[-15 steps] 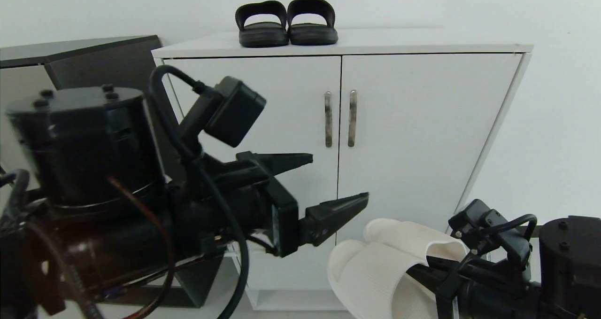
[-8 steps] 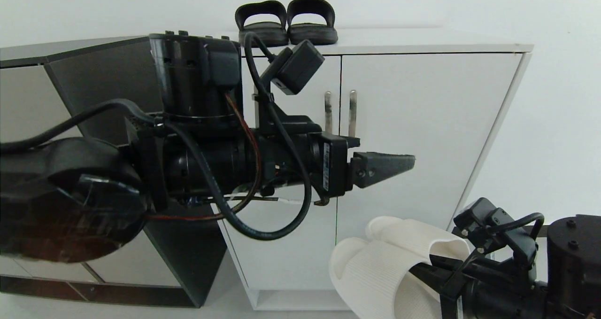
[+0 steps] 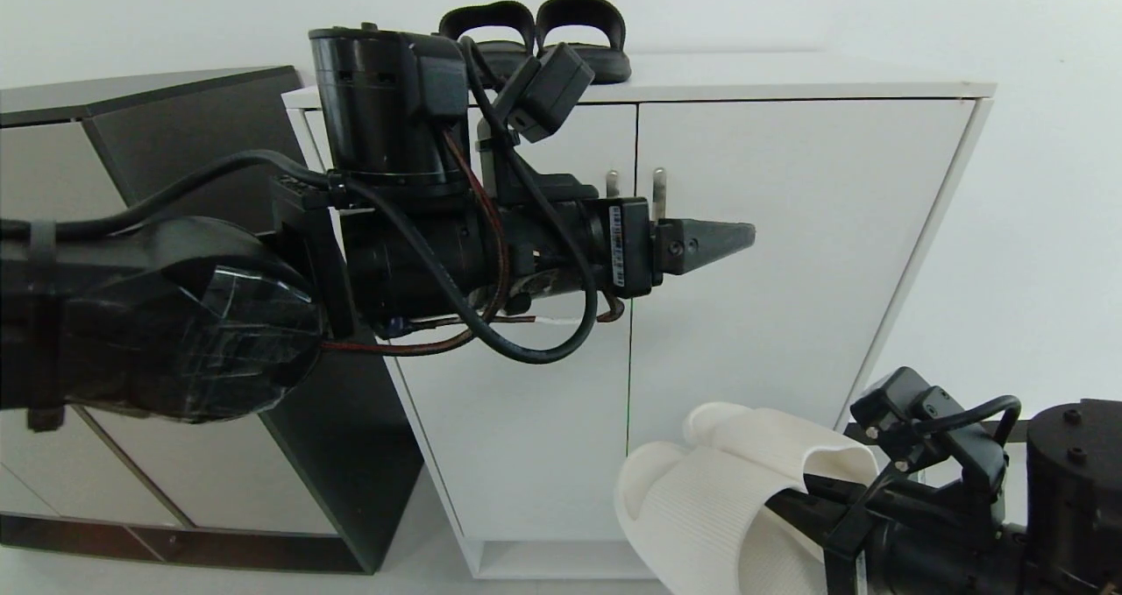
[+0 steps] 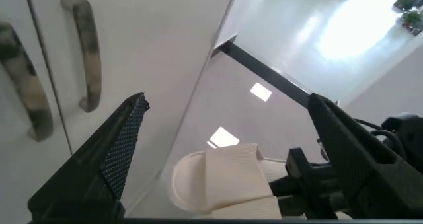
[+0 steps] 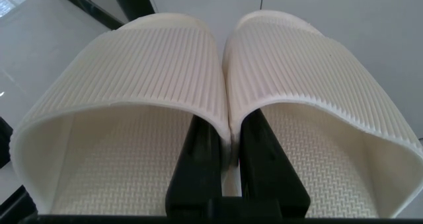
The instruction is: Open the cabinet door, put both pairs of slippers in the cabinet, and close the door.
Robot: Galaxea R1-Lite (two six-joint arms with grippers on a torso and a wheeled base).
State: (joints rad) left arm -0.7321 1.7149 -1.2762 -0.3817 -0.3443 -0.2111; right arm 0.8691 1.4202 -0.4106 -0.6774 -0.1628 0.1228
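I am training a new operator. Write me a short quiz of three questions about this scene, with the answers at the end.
1. True or false: the doors of the cabinet stand open.
2. Fill the gap: the black slippers rest on the ___ of the cabinet.
3. Choose one. The right gripper is shut on: A) the black slippers; B) the white slippers; C) nothing.

Key: 1 false; 2 top; 3 B.
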